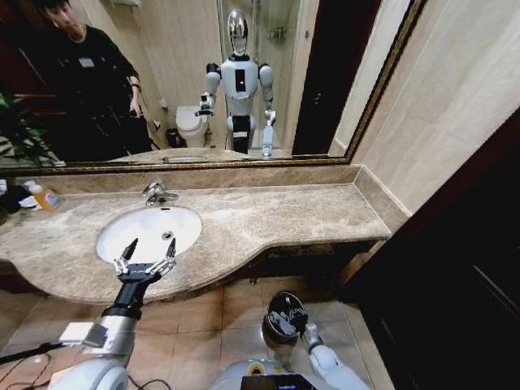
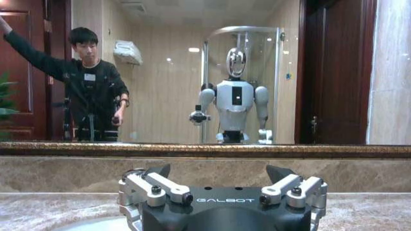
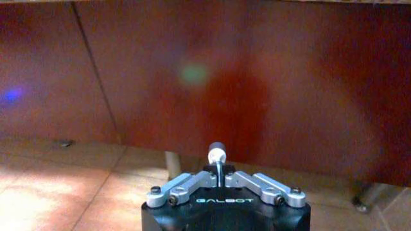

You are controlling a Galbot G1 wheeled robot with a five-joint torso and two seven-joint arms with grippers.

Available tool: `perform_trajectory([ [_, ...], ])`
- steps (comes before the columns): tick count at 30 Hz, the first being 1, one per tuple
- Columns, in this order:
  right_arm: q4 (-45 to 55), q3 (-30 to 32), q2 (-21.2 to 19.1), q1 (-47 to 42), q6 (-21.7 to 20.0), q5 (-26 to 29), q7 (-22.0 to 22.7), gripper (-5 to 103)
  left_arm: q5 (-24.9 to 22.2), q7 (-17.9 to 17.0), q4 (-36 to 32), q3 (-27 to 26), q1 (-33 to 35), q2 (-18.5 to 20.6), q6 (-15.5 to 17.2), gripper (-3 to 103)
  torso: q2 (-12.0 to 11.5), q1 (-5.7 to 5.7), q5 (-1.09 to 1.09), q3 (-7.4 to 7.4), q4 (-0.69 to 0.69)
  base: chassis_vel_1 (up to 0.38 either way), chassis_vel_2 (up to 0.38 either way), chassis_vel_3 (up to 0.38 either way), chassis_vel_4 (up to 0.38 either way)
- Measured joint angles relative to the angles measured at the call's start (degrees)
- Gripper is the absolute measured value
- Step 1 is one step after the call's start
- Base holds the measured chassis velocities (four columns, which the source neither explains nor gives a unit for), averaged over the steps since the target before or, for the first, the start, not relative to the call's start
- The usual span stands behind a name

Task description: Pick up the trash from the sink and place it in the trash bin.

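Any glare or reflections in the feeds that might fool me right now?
Head view: the mirror doubles the robot and a person; the sink basin is brightly lit, with the open left gripper at its near rim. Left wrist view: lamp spots in the mirror. Right wrist view: green and blue flare spots on the dark red cabinet panel.

Pretty standard hotel-style bathroom here. A long beige marble countertop (image 1: 276, 215) with a curved front edge runs along the wall, topped by a short marble backsplash (image 1: 203, 177). Above that hangs a big wall mirror with a thin gold frame (image 1: 244, 166), reflecting a glass shower enclosure (image 2: 276, 82) and cream walls. The right wall is pale beige tile (image 1: 455, 97). Floor is tan square tile (image 1: 203, 317). Dark red-brown wood panelling (image 3: 257, 82) sits under the counter, and a dark wooden door (image 1: 455, 268) stands on the right.
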Motion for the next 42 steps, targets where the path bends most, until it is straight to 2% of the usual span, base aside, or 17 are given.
perform_trajectory([
  [8,-3.19,-0.35,0.49,2.42,1.76,-0.81,1.29,0,0.0,0.0,0.0,0.0,0.0,0.0,0.0,100,0.0,0.0,0.03,0.0,0.0,0.0,0.0,0.0,0.0],
  [9,-3.19,-0.31,0.56,2.38,1.81,-0.9,1.44,5,0.0,0.0,0.0,0.0,0.0,0.0,0.0,100,0.0,0.0,0.02,0.0,0.0,0.0,0.0,0.0,0.0],
  [10,-3.19,-0.31,0.56,2.38,1.81,-0.9,1.44,5,0.0,0.0,0.0,0.0,0.0,0.0,0.0,100,0.0,0.0,0.02,0.0,0.0,0.0,0.0,0.0,0.0],
  [13,-3.19,-0.27,0.76,2.31,1.89,-0.88,1.79,21,0.0,0.0,0.0,0.0,0.0,0.0,0.0,100,0.0,0.0,0.03,0.0,0.0,0.0,0.0,0.0,0.0],
  [14,-3.19,-0.27,0.76,2.31,1.89,-0.88,1.79,21,0.0,0.0,0.0,0.0,0.0,0.0,0.0,100,0.0,0.0,0.03,0.0,0.0,0.0,0.0,0.0,0.0],
  [15,-3.17,-0.27,0.8,2.29,1.93,-0.87,1.89,26,0.0,0.0,0.0,0.0,0.0,0.0,0.0,100,0.0,0.0,0.02,0.0,0.0,0.0,0.0,0.0,0.0],
  [17,-3.14,-0.27,0.8,2.27,1.94,-0.87,1.92,26,0.0,0.0,0.0,0.0,0.0,0.0,0.0,100,0.0,0.0,0.02,0.0,0.0,0.0,0.0,0.0,0.0],
  [21,-2.51,-0.31,0.8,1.93,2.02,-0.87,2.18,49,0.0,0.0,0.0,0.0,0.0,0.0,0.0,100,0.0,0.0,0.02,0.0,0.0,0.0,0.0,0.0,0.0],
  [24,-2.48,-0.33,0.77,1.78,2.11,-0.88,2.22,53,0.0,0.0,0.0,0.0,0.0,0.0,0.0,100,0.0,0.0,0.02,0.0,0.0,0.0,0.0,0.0,0.0],
  [26,-2.49,-0.34,0.71,1.59,2.19,-0.88,2.23,65,0.0,0.0,0.0,0.0,0.0,0.0,0.0,100,0.0,0.0,0.02,0.0,0.0,0.0,0.0,0.0,0.0],
  [27,-2.49,-0.34,0.71,1.59,2.19,-0.88,2.23,65,0.0,0.0,0.0,0.0,0.0,0.0,0.0,100,0.0,0.0,0.02,0.0,0.0,0.0,0.0,0.0,0.0],
  [30,-2.51,-0.34,0.65,1.35,2.23,-0.86,2.24,81,0.0,0.0,0.0,0.0,0.0,0.0,0.0,100,0.0,0.0,0.02,0.0,0.0,0.0,0.0,0.0,0.0],
  [31,-2.51,-0.34,0.65,1.35,2.23,-0.86,2.24,81,0.0,0.0,0.0,0.0,0.0,0.0,0.0,100,0.0,0.0,0.02,0.0,0.0,0.0,0.0,0.0,0.0],
  [34,-2.27,-0.37,0.63,1.29,2.23,-0.77,2.24,96,0.0,0.0,0.0,0.0,0.0,0.0,0.0,100,0.0,0.0,0.02,0.0,0.0,0.0,0.0,0.0,0.0],
  [42,0.46,-0.64,1.18,0.24,-0.17,1.79,2.21,100,0.0,0.0,0.0,0.0,0.0,0.0,0.0,100,0.0,0.0,0.03,0.0,0.0,0.0,0.0,0.0,0.0],
])
